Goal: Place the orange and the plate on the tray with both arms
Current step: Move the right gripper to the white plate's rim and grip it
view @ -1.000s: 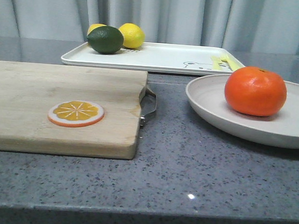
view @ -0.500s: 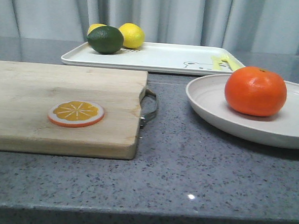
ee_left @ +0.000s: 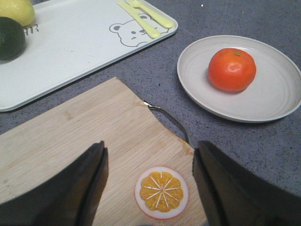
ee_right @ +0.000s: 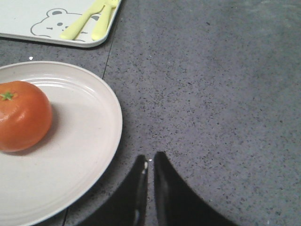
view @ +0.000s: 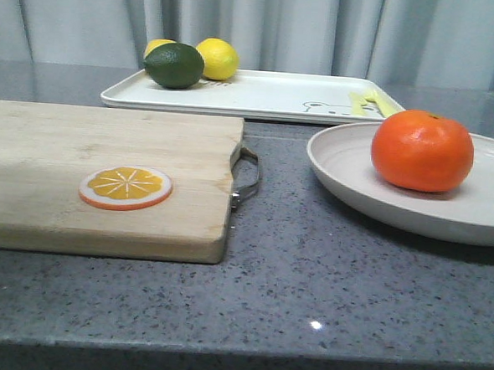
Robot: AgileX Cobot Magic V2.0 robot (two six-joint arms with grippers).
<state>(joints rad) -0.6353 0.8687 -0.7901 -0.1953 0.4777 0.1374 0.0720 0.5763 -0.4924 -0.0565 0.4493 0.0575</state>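
Nearest you on the speckled grey stone desk [view: 325, 282] lies the pale wooden cutting board [view: 80, 175], its bent metal handle [view: 246, 176] pointing toward the plate. A flat orange slice disc with a white rim [view: 125, 187] rests on the board. Your left tool [ee_left: 149, 188] hangs over that slice with its dark fingers [ee_left: 84, 183] spread wide apart and holding nothing.

Your right tool [ee_right: 149, 183] sits over bare desk just beside the plate's rim, its two fingers drawn nearly together with only a thin slit between them, gripping nothing.

To the right of the board, apart from the handle, you have the large round off-white shallow plate [view: 348, 170]. The glossy red-orange whole orange [view: 422, 150] sits on it, upright with its stem up.

Farther back, you see the flat rectangular white tray with rounded corners [view: 269, 98], near the plate and the board; whether it touches either you cannot tell. A bear drawing [ee_left: 129, 32] and a yellow knife and fork mark its right end. At its left end a dark green lime [view: 174, 65] rests in front of two yellow lemons [view: 217, 58]. A grey curtain [view: 323, 30] closes the back.
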